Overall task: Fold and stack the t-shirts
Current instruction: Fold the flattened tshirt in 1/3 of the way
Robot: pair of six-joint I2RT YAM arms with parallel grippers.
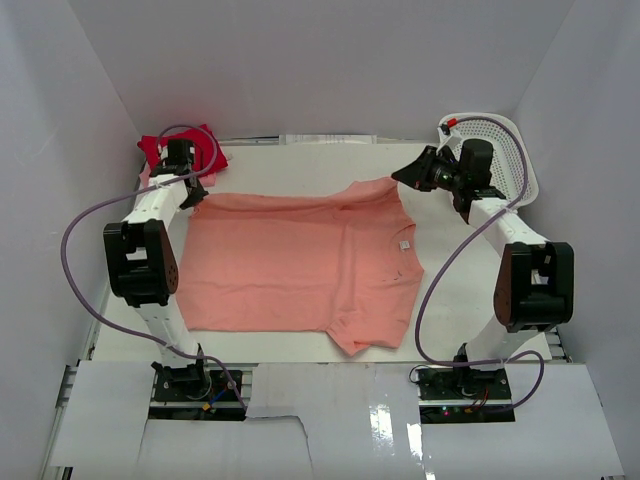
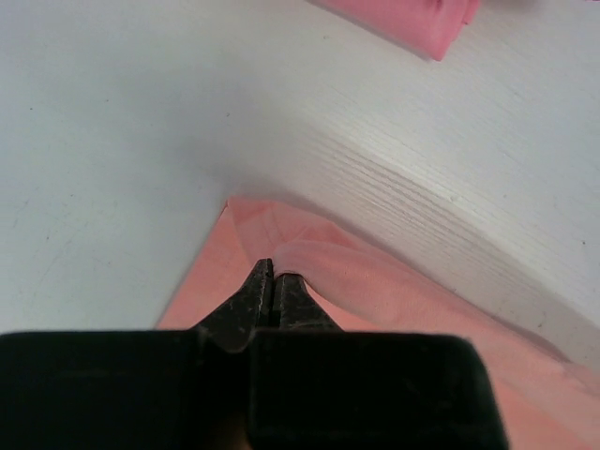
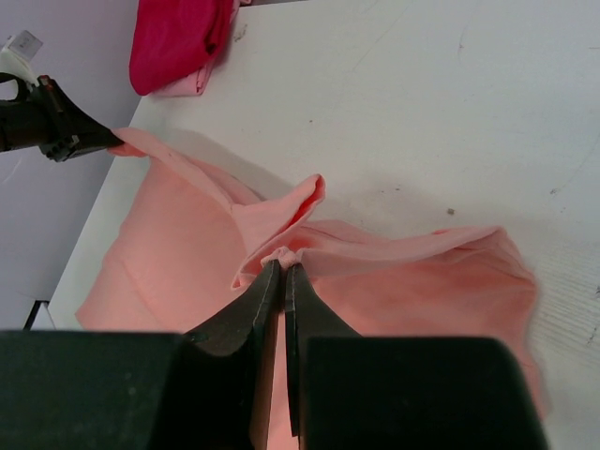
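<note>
The salmon-pink t-shirt (image 1: pixel 300 260) lies spread flat across the middle of the table, its collar end to the right. My left gripper (image 1: pixel 192 196) is shut on its far-left corner, seen up close in the left wrist view (image 2: pixel 273 272). My right gripper (image 1: pixel 400 178) is shut on a bunched pinch of its far-right sleeve edge (image 3: pixel 283 261), and the cloth is lifted a little there. The bright red t-shirt (image 1: pixel 160 150) lies folded at the back left on the pale pink t-shirt (image 3: pixel 187 87), which also shows in the left wrist view (image 2: pixel 412 23).
A white lattice basket (image 1: pixel 505 150) stands at the back right behind the right arm. White walls close in the table on the left, back and right. Purple cables loop beside both arms.
</note>
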